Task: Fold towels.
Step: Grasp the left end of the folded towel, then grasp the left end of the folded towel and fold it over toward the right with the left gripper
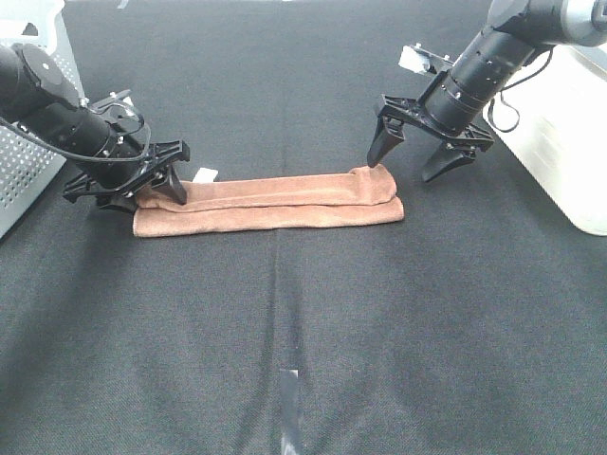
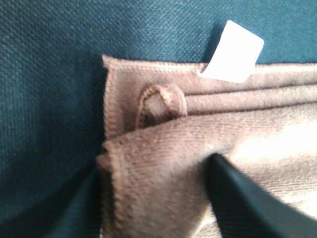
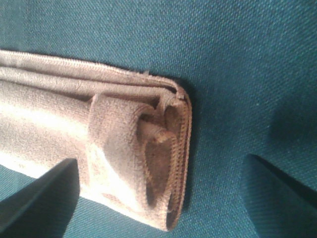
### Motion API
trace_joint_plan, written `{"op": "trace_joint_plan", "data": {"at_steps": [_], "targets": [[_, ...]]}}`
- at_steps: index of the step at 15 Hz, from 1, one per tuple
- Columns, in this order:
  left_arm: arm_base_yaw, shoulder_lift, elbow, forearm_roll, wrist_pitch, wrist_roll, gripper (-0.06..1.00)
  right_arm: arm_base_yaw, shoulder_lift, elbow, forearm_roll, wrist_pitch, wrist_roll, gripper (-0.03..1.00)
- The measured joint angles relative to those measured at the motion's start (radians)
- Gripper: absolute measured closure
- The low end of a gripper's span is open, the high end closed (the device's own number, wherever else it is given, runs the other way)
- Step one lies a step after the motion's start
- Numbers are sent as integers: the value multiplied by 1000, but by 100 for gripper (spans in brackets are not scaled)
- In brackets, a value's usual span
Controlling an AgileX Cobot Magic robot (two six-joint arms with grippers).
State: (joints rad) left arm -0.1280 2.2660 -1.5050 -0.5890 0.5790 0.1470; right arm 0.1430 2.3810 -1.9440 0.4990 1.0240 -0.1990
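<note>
The reddish-brown towel [image 1: 275,204] lies folded into a long narrow strip across the black table cloth [image 1: 285,322]. Its white tag [image 1: 204,175] sticks out at the left end. My left gripper [image 1: 147,197] is low at that end and open. In the left wrist view the towel's folded corner [image 2: 163,144] lies between its two fingers [image 2: 237,198], next to the tag [image 2: 233,52]. My right gripper [image 1: 401,169] is open and empty, just above the towel's right end. The right wrist view shows the layered right end [image 3: 114,129] between its spread fingers [image 3: 44,198].
A white perforated basket [image 1: 28,142] stands at the left edge behind the left arm. A white box [image 1: 560,123] stands at the right edge behind the right arm. A strip of tape [image 1: 289,408] lies on the cloth near the front.
</note>
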Motion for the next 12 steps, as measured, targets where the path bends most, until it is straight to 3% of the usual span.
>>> {"op": "trace_joint_plan", "data": {"at_steps": [1, 2, 3, 7, 8, 11, 12], "targets": [[0, 3, 0, 0, -4, 1, 54, 0, 0, 0, 0, 0, 0, 14], [0, 8, 0, -5, -4, 1, 78, 0, 0, 0, 0, 0, 0, 14], [0, 7, 0, -5, -4, 1, 88, 0, 0, 0, 0, -1, 0, 14], [0, -18, 0, 41, 13, -1, 88, 0, 0, 0, 0, -1, 0, 14], [0, -42, -8, 90, 33, -12, 88, 0, 0, 0, 0, -1, 0, 14], [0, -111, -107, 341, 168, -147, 88, 0, 0, 0, 0, 1, 0, 14], [0, -111, -107, 341, 168, -147, 88, 0, 0, 0, 0, 1, 0, 14]]}}
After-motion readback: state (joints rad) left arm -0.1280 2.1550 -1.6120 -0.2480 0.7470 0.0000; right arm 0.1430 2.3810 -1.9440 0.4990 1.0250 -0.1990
